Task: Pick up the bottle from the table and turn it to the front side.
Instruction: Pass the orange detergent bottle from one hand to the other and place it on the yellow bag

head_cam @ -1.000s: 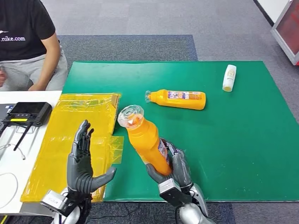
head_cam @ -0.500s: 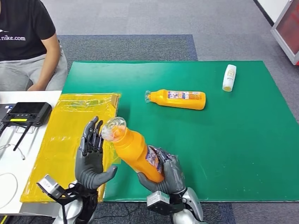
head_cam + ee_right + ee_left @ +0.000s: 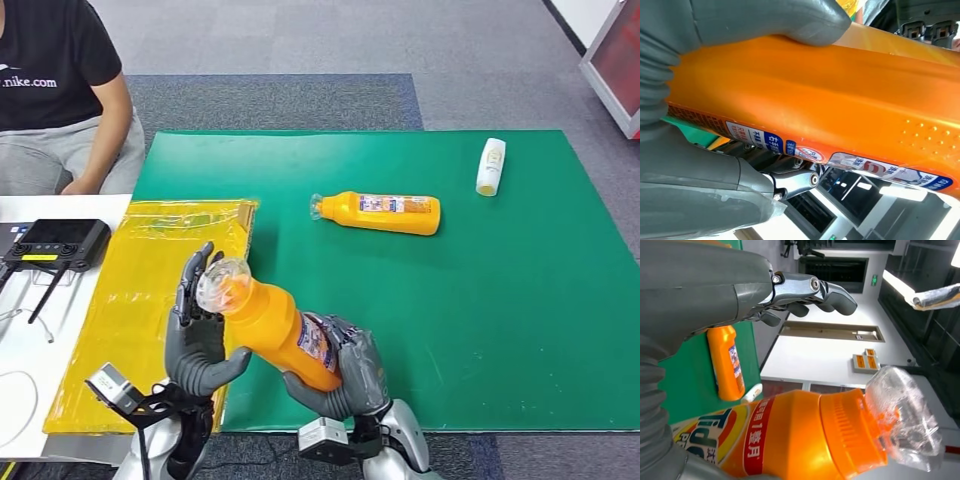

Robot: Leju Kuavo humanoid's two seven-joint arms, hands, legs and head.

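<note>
Green mat (image 3: 490,330) lies on a table above grey carpet (image 3: 302,40).

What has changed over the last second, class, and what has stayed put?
The right hand, gripping the orange bottle, swung its clear-capped end leftward and lower to the left hand, which stayed open. The second orange bottle and white bottle stayed lying on the green mat.

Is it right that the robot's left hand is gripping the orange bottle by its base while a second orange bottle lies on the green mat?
Not quite: the right hand grips the orange bottle by its base, as the head view shows. The left hand is open by the cap end. The second orange bottle does lie on the green mat.
</note>
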